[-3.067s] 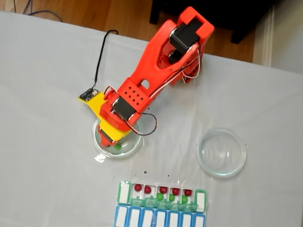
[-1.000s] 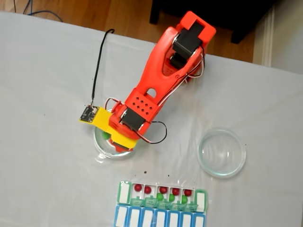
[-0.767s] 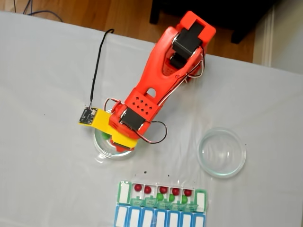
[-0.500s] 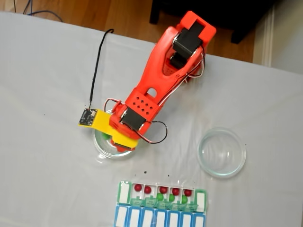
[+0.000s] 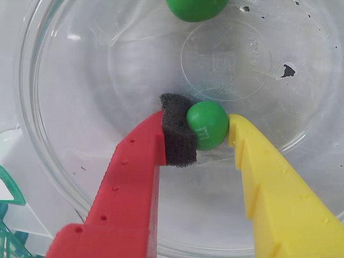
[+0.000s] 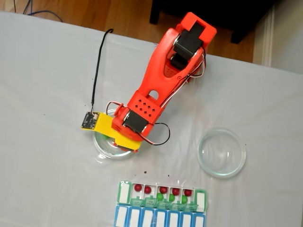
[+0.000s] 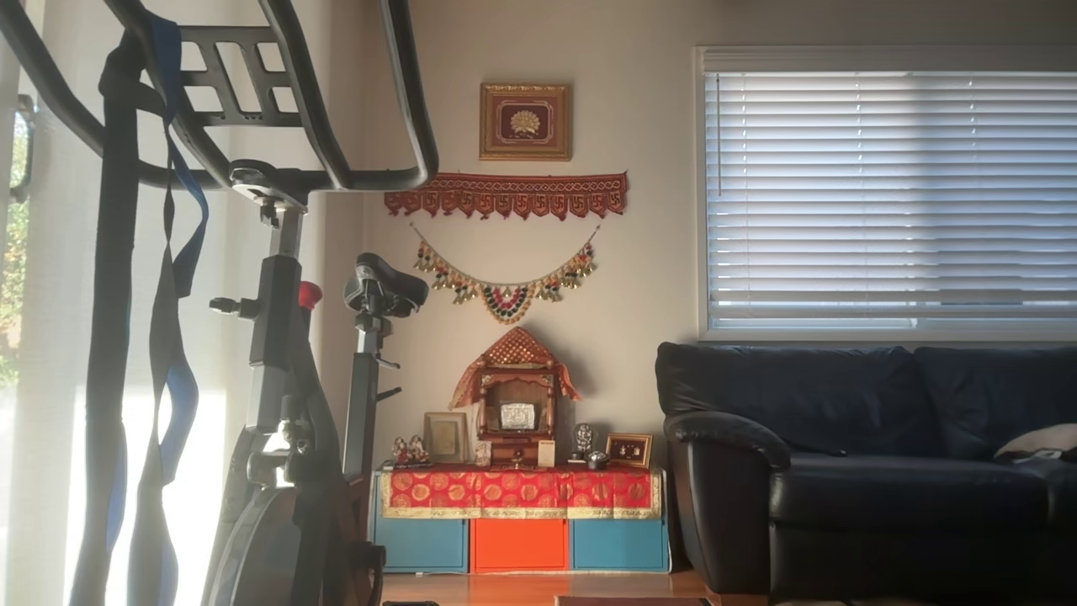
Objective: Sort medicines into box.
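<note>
In the wrist view my gripper (image 5: 207, 129) is inside a clear glass dish (image 5: 64, 156). Its red finger's black foam pad (image 5: 176, 138) and its yellow finger (image 5: 252, 161) press on either side of one green pill (image 5: 207, 124). A second green pill (image 5: 196, 6) lies near the dish's middle, at the picture's top edge. In the fixed view the orange arm (image 6: 161, 80) reaches over the left dish (image 6: 102, 149), and its yellow wrist plate (image 6: 124, 137) hides the fingers. The box (image 6: 161, 204) sits at the bottom edge, its green-lidded row holding several dark red pills (image 6: 163, 189) and green pills (image 6: 172, 197).
A second, empty glass dish (image 6: 221, 152) stands right of the arm. A black cable (image 6: 98, 61) runs from the small camera board (image 6: 88, 120) toward the table's far edge. The white cloth (image 6: 42, 156) covers the table. The other view shows a room with an exercise bike (image 7: 286, 404) and a sofa (image 7: 867, 463).
The wrist and its yellow plate have shifted slightly down and to the right over the left dish. The pills in the box lie as before.
</note>
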Available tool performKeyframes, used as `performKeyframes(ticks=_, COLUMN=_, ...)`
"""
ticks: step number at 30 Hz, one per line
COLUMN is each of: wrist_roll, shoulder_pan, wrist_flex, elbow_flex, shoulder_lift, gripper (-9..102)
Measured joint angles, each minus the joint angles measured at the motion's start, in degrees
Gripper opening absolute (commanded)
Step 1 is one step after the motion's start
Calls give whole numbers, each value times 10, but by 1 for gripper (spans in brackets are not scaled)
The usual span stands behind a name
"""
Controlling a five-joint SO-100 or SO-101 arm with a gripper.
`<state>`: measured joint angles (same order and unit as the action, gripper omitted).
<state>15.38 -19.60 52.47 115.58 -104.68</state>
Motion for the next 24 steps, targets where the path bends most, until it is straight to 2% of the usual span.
performKeyframes(ticks=8, wrist_roll=0, shoulder_pan=0, wrist_flex=-26, elbow_flex=1, shoulder_lift=0, gripper=1)
performKeyframes(ticks=20, wrist_roll=4, shoulder_pan=-4, wrist_flex=-41, elbow_flex=9, shoulder_lift=-1, gripper=1)
performKeyframes(ticks=24, wrist_roll=7, shoulder_pan=-25, wrist_flex=-12, elbow_flex=-6, shoulder_lift=-1, gripper=2)
